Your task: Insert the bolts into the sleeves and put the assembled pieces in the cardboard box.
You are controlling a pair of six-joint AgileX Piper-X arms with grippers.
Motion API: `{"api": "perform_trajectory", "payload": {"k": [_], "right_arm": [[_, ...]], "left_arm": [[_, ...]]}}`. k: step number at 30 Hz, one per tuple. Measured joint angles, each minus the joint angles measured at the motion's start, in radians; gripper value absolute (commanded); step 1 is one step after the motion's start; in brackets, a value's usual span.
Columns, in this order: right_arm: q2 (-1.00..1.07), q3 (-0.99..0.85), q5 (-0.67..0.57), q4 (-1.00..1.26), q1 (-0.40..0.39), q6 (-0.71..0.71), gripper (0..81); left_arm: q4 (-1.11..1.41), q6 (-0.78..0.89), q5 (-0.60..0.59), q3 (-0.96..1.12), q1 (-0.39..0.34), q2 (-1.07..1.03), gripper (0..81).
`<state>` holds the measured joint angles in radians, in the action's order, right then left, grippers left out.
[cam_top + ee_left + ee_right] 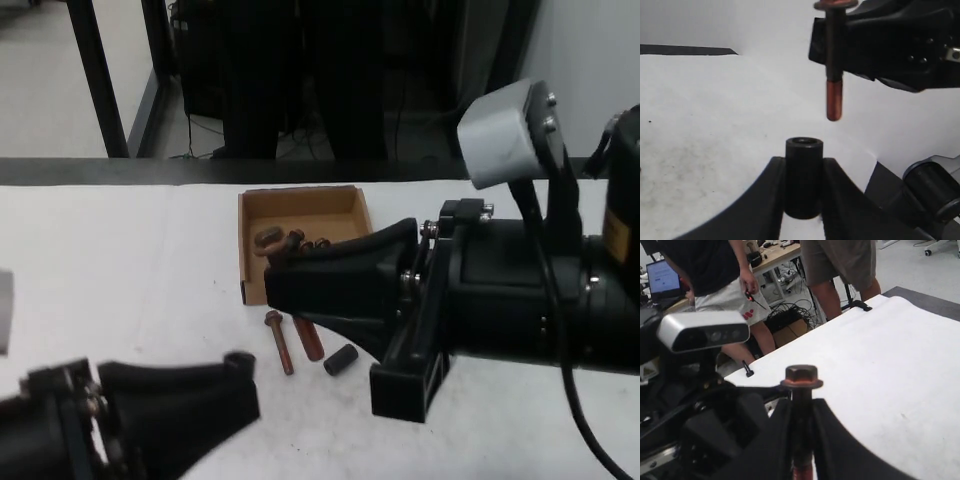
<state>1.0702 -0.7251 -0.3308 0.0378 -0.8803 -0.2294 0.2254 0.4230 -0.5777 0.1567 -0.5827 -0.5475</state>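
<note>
Copper bolt (834, 75) hangs above upright sleeve (804, 175), apart.

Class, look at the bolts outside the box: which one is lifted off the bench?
The bolt gripped by the right end effector, its tip hanging above the sleeve; the other bolt lies flat on the bench.
</note>
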Motion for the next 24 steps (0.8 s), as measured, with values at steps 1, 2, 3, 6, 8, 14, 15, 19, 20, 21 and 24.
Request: {"api": "perform_trajectory", "payload": {"k": [1, 2, 3, 6, 8, 14, 15, 19, 20, 21, 24], "right_arm": [[0.004, 0.004, 0.003, 0.012, 0.0, -0.005, 0.2], [0.011, 0.008, 0.01, 0.04, 0.005, -0.011, 0.2], [0.015, 0.008, 0.011, 0.051, 0.008, -0.012, 0.2], [0.033, 0.008, 0.01, 0.07, 0.02, -0.008, 0.2], [0.057, 0.008, 0.01, 0.08, 0.031, 0.012, 0.2], [0.179, 0.023, -0.034, 0.203, 0.082, 0.038, 0.2], [0.192, 0.024, -0.038, 0.208, 0.087, 0.032, 0.2], [0.22, 0.102, -0.057, 0.448, 0.11, -0.059, 0.2], [0.22, 0.115, -0.062, 0.484, 0.114, -0.082, 0.2], [0.22, 0.125, -0.067, 0.51, 0.116, -0.1, 0.2], [0.22, 0.144, -0.076, 0.563, 0.119, -0.143, 0.2]], "left_arm": [[0.016, 0.014, 0.017, -0.01, -0.021, -0.004, 0.8], [0.025, 0.022, 0.034, -0.016, -0.036, -0.009, 0.8], [0.031, 0.017, 0.039, -0.019, -0.052, -0.016, 0.8], [0.045, -0.028, 0.049, -0.019, -0.076, -0.052, 0.8], [0.045, -0.056, 0.051, -0.021, -0.078, -0.074, 0.8], [0.117, -0.18, 0.056, -0.021, -0.078, -0.249, 0.8], [0.142, -0.185, 0.058, -0.021, -0.08, -0.32, 0.8], [0.365, -0.128, 0.068, -0.024, -0.078, -0.471, 0.8], [0.414, -0.101, 0.068, -0.024, -0.078, -0.505, 0.8], [0.45, -0.078, 0.072, -0.024, -0.078, -0.531, 0.8], [0.54, -0.007, 0.094, -0.024, -0.078, -0.602, 0.8]]}}
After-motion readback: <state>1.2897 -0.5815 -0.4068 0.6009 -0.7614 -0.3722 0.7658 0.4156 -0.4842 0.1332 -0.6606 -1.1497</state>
